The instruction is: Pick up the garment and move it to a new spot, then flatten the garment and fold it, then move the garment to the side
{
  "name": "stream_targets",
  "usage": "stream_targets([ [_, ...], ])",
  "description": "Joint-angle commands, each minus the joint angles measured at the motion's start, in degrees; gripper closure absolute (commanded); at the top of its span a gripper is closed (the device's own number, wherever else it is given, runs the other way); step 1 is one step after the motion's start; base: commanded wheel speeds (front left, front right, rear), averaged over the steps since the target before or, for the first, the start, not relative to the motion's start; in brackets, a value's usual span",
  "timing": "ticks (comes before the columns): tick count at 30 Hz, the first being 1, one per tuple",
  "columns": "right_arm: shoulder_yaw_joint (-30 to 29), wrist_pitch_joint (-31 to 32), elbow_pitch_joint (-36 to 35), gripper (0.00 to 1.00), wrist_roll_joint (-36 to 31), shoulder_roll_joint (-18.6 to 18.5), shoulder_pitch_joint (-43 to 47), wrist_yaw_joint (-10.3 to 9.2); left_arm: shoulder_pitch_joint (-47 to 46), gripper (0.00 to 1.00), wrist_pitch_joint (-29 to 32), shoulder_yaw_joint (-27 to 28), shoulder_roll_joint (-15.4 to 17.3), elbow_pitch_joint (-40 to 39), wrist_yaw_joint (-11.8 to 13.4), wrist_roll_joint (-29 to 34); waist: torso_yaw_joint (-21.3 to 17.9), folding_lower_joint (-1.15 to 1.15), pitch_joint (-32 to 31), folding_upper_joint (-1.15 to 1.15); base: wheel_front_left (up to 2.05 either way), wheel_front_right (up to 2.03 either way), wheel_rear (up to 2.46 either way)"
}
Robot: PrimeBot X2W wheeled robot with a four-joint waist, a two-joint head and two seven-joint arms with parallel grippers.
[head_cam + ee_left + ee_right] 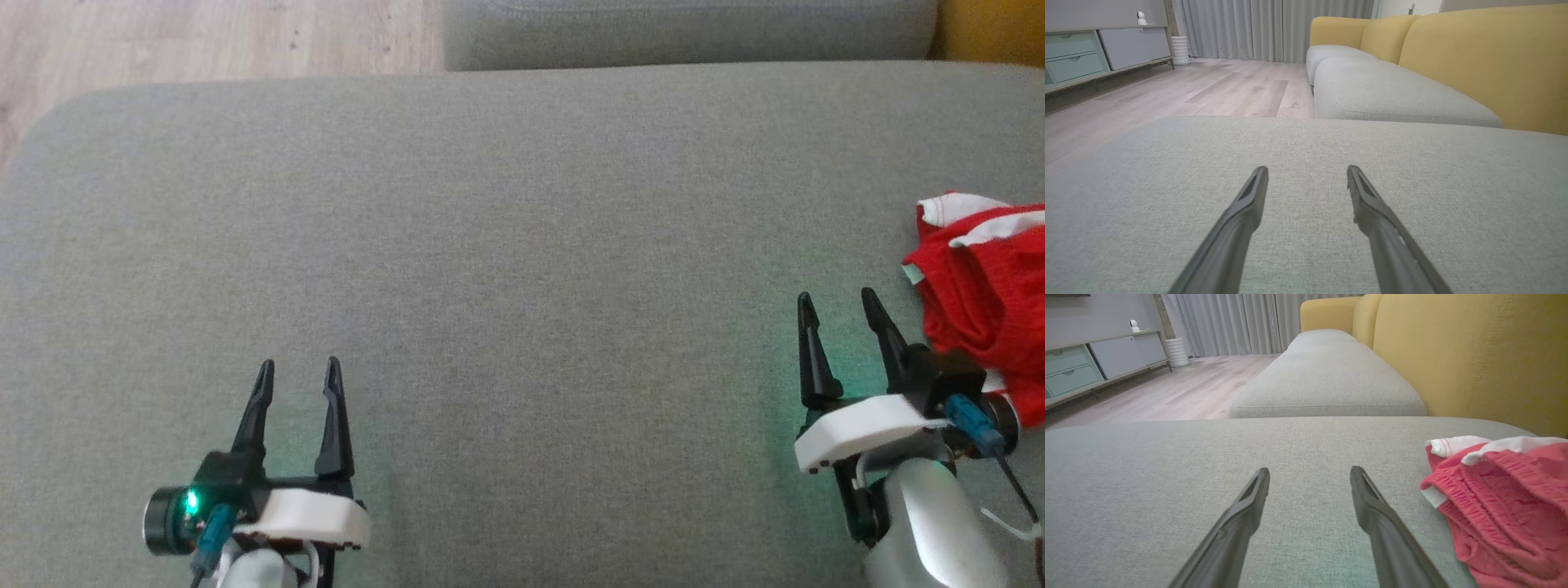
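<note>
- The garment (988, 302) lies at the cushion's (522, 245) right edge, just right of the right gripper (838, 296).
- The left gripper (300, 362) hangs over the cushion's left part, well apart.
- A second cushion (686, 33) sits behind.

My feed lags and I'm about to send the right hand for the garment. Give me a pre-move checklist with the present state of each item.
1. Right hand open: ok, nothing held.
2. Left hand open and free: ok.
3. Garment located: ok. It lies crumpled at the right of the cushion, beside the right hand and not gripped.
4. Whole garment in view: not ok, it runs off the head view's right edge.
5. New spot for it: ok, bare grey fabric between the two hands.
6. Best edge to grab: cannot tell. White trim shows at its far end, and the rest is bunched.
</note>
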Motion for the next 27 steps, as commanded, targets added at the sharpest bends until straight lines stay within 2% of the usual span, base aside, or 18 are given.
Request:
stream_targets([
  [1,1.7,-0.6,-2.1,0.0,0.7,-0.1,0.2,0.18,0.0,0.0,-0.5,2.1,0.2,-1.7,0.3,-0.2,0.3,0.01,-0.7,0.0,0.0,0.0,0.0],
  [19,4.6,-0.6,-3.2,0.0,5.4,-0.1,4.0,0.18,4.1,0.0,-0.5,4.9,0.2,-0.7,-1.5,-1.7,1.7,0.01,-6.2,0.0,0.0,0.0,0.0],
  [20,3.1,0.0,-1.3,1.0,5.2,0.0,5.5,-0.01,5.8,1.0,0.0,2.6,0.0,0.7,-1.6,-1.3,1.7,0.01,-6.3,0.0,0.0,0.0,0.0],
  [27,3.3,0.6,3.2,1.0,6.2,0.2,7.8,-0.01,8.1,1.0,0.6,2.5,0.0,5.5,-1.7,-2.4,1.6,0.01,-6.4,0.0,0.0,0.0,0.0],
])
